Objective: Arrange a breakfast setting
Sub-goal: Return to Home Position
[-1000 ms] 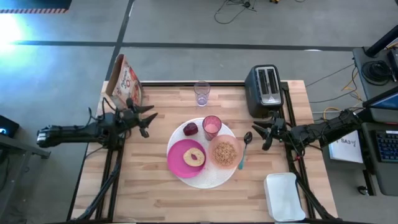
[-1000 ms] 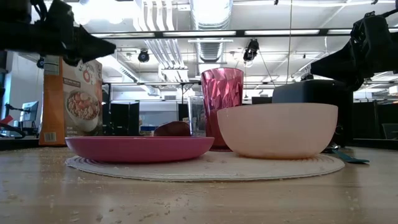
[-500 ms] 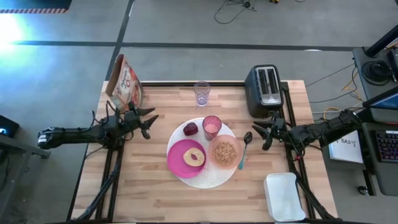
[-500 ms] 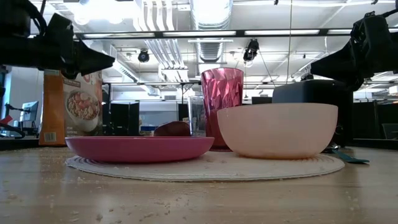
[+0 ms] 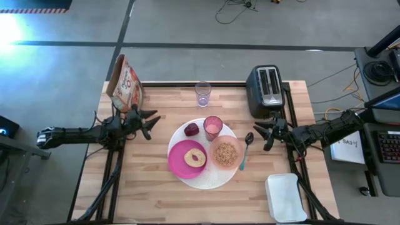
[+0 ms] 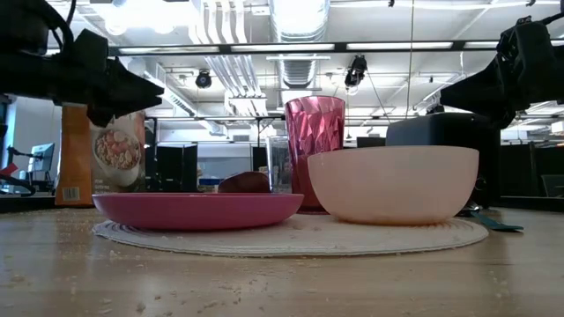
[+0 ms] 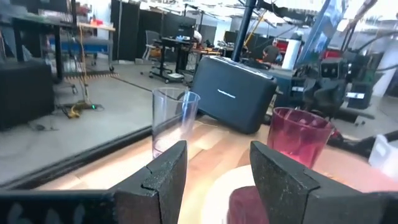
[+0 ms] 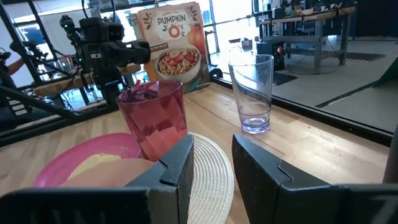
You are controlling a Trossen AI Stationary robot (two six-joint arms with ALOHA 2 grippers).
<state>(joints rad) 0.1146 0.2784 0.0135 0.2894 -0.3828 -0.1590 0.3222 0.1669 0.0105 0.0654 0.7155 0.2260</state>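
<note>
A large round white placemat [image 5: 215,180] lies at the table's middle. On it are a magenta plate [image 5: 178,161] with a bagel [image 5: 195,158], a peach bowl [image 5: 226,153] of brown cereal, a pink tumbler [image 5: 212,127] and a small red fruit [image 5: 191,129]. A teal-handled spoon [image 5: 245,150] lies at the white placemat's right rim. My left gripper [image 5: 149,124] is open and empty left of the placemat. My right gripper [image 5: 260,135] is open and empty right of the spoon.
A clear glass [image 5: 202,94] stands at the far edge. A dark toaster [image 5: 265,90] is at the far right, a cereal box [image 5: 125,81] at the far left corner, a white lidded container [image 5: 285,197] at the near right corner.
My left gripper has sunk slightly, staying open. The setting and my right arm have kept still.
</note>
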